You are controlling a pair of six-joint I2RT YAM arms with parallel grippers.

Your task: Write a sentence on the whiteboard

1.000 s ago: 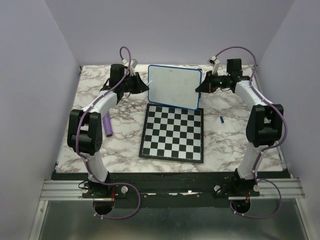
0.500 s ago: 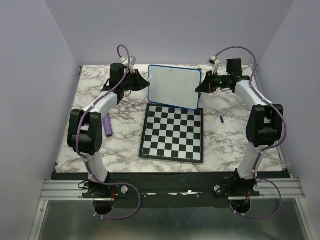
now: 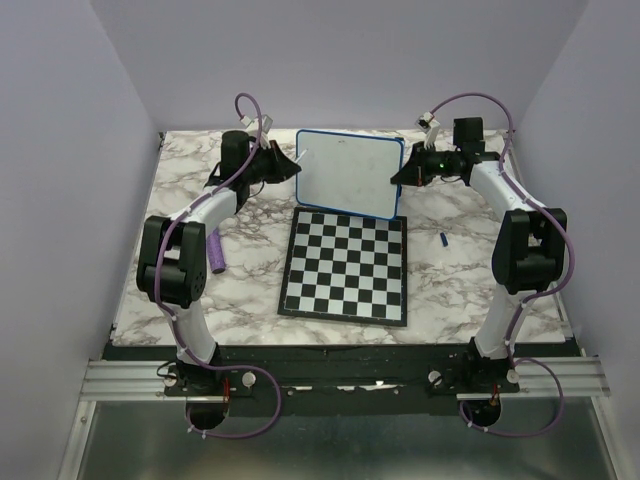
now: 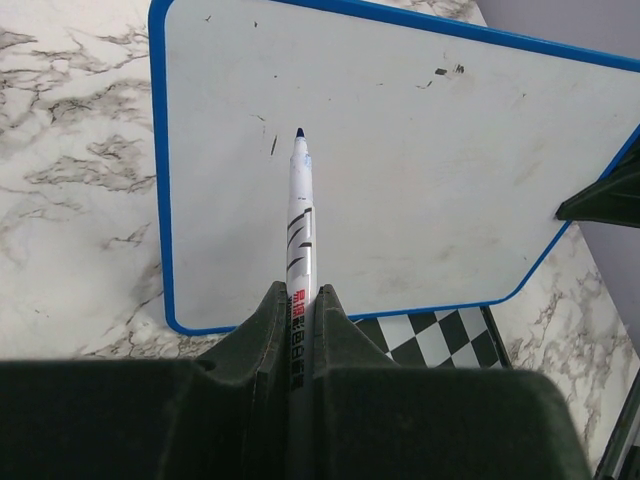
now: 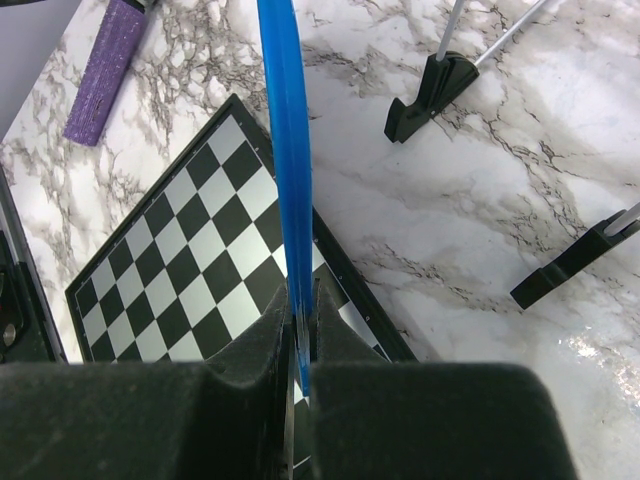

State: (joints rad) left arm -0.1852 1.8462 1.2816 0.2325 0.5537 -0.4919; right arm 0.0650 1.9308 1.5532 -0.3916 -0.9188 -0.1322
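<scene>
Blue-tipped marker (image 4: 300, 215), gripped by left end effector (image 4: 301, 305), aims tip-first at whiteboard (image 4: 420, 200) | right end effector (image 5: 300, 320) clamps its rim.

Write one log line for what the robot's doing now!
left gripper: shut on marker, tip by whiteboard | right gripper: shut on whiteboard edge | sentence: not yet written

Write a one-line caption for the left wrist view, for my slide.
Left end effector grips a marker, its blue tip close to the nearly blank whiteboard.
</scene>
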